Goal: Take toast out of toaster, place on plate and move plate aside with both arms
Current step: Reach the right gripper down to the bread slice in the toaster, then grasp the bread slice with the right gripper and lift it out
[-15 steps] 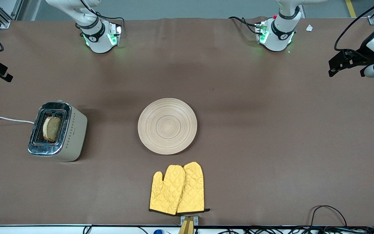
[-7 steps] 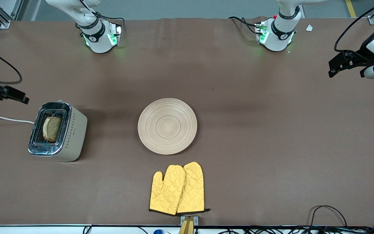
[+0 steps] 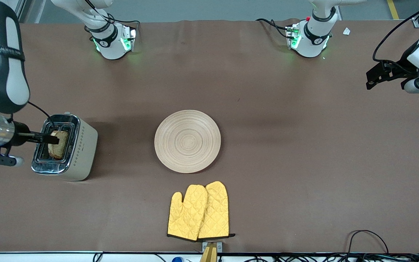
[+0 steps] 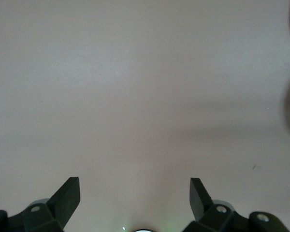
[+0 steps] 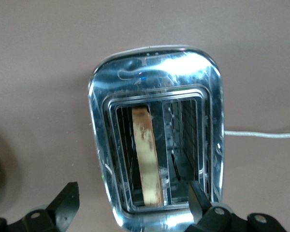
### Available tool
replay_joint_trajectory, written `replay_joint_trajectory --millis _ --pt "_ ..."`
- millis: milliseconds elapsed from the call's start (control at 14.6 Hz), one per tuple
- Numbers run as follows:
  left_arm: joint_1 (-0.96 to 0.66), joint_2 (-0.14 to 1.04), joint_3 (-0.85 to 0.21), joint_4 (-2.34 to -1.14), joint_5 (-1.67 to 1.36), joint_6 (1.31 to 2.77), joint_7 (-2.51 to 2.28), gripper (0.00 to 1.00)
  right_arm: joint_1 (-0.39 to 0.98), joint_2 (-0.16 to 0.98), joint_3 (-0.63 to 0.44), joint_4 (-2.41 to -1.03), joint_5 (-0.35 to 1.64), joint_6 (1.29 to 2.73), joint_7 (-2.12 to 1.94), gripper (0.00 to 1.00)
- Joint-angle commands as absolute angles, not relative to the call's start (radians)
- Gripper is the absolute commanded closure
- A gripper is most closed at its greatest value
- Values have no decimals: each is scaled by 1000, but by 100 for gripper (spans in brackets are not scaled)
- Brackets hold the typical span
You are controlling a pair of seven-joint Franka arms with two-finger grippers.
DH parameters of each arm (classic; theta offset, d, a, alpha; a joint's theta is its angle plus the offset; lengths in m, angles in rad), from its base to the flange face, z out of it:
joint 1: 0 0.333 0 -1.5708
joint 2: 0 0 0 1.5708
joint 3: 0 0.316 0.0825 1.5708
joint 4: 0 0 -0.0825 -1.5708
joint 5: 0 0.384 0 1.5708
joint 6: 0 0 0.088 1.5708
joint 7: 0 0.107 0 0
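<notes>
The right gripper (image 3: 51,138) hangs directly over the chrome-topped, cream-sided toaster (image 3: 66,147) at the right arm's end of the brown counter (image 3: 304,163), its black fingers (image 5: 63,203) spread wide and grasping nothing. The slice of speckled tan-brown toast (image 3: 59,144) stands upright in one of the toaster's two slots, the slot toward the plate; in the right wrist view the toast (image 5: 147,154) shows edge-on, between the released fingers but below them and untouched. The round pale wooden plate (image 3: 187,141) with concentric ring grain lies bare at mid-counter, well apart from the toaster. A pair of yellow quilted oven mitts (image 3: 199,211) lies flat, nearer to the front camera than the plate. The left gripper (image 3: 380,74) waits above the counter's edge at the left arm's end, its fingers (image 4: 67,195) likewise spread apart over bare brown surface, holding nothing.
</notes>
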State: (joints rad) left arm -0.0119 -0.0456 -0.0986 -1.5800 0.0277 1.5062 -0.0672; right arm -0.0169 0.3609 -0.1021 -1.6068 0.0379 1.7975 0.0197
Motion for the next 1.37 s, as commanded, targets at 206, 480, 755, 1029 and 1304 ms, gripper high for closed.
replay_joint_trajectory --millis 206,480,755,1029,1304 --pt "-11 -32 -100 -1554 43 1491 -64 0 -57 405 -89 -1594 71 1812 -67 49" --pt "-11 -31 -100 -1554 41 1491 -66 0 -55 403 -91 -1592 68 1807 -97 82" --pt "-11 -29 -100 -1554 43 1491 -66 0 -48 394 -89 -1586 60 1801 -97 95" --pt "-11 -28 -100 -1554 41 1491 -67 0 -2 347 -69 -1484 60 1656 -86 95" --pt "-11 -28 -100 -1554 41 1491 -67 0 118 347 -71 -1371 61 1517 -11 96"
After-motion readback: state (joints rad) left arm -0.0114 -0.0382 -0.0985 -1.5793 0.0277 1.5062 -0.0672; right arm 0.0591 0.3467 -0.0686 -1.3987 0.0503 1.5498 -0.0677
